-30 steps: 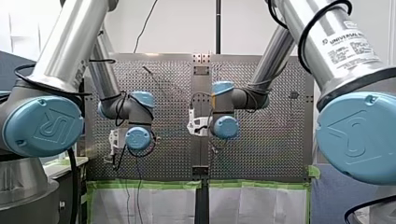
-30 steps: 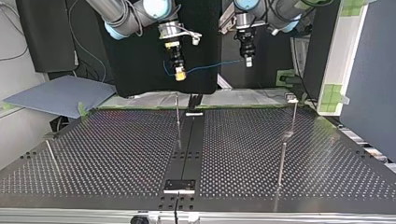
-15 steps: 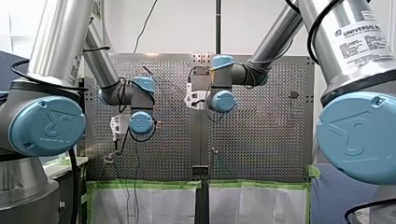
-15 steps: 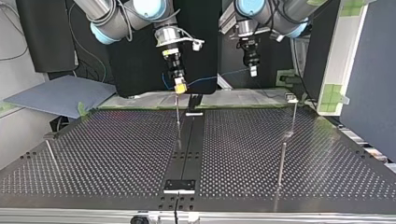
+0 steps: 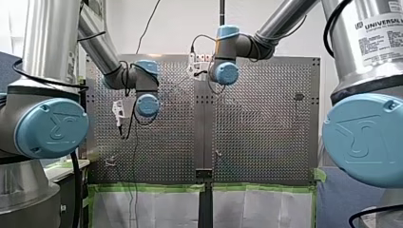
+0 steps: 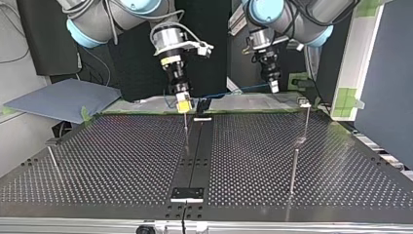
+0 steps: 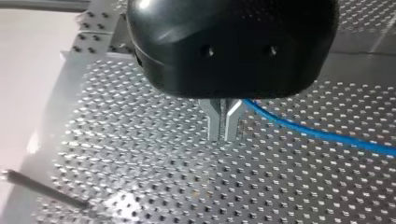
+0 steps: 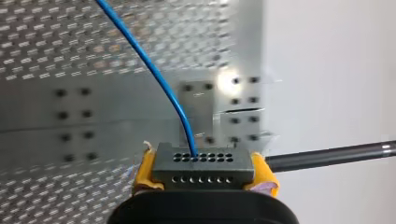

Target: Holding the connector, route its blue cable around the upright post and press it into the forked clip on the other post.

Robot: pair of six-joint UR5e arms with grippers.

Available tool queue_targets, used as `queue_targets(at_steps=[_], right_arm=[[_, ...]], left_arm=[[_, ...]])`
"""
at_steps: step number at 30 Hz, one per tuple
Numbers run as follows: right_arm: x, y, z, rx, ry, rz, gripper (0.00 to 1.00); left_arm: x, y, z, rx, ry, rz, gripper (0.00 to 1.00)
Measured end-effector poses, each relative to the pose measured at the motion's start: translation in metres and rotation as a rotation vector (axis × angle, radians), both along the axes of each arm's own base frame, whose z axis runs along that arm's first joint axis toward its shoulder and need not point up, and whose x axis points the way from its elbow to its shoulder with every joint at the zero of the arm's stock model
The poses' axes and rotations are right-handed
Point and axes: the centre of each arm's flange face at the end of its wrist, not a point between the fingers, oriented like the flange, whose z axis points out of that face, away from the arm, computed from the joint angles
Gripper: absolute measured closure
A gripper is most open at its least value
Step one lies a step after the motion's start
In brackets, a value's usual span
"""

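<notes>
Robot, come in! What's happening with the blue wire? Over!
Right gripper shut on connector. Left gripper shut on blue cable, strung between them above the table. Post close by right gripper, cable not around it yet.

Two grippers: left gripper [image 6: 274, 88], right gripper [image 6: 182, 105]. One connector [image 8: 201, 165], one blue cable [image 8: 154, 74]. Four thin posts [image 6: 185, 127] [image 6: 307, 122] [image 6: 293, 170] [image 6: 52, 161], one perforated table [image 6: 122, 161].
</notes>
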Motion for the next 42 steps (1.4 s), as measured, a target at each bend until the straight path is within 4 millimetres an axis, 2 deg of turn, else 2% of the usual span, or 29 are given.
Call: queue_targets(at_steps=[5,12,25,32,37,42], right_arm=[[0.0,0.002,0.022,-0.023,-0.014,0.017,1.0],[0.002,0.001,0.032,-0.034,-0.02,0.029,1.0],[0.007,-0.011,0.05,-0.052,-0.031,0.051,1.0],[0.015,-0.024,0.045,-0.043,-0.012,0.065,1.0],[0.026,-0.035,0.039,-0.034,0.002,0.075,1.0],[0.033,-0.041,0.044,-0.041,-0.003,0.084,1.0]], left_arm=[[0.008,0.0,0.028,-0.026,-0.038,0.008,0.92],[0.017,0.004,0.072,-0.061,-0.096,0.024,0.92],[0.021,0.018,0.173,-0.122,-0.22,0.058,0.92],[0.022,0.026,0.206,-0.124,-0.248,0.063,0.92],[0.031,0.033,0.222,-0.114,-0.251,0.059,0.9],[0.044,0.04,0.233,-0.109,-0.245,0.055,0.9]])
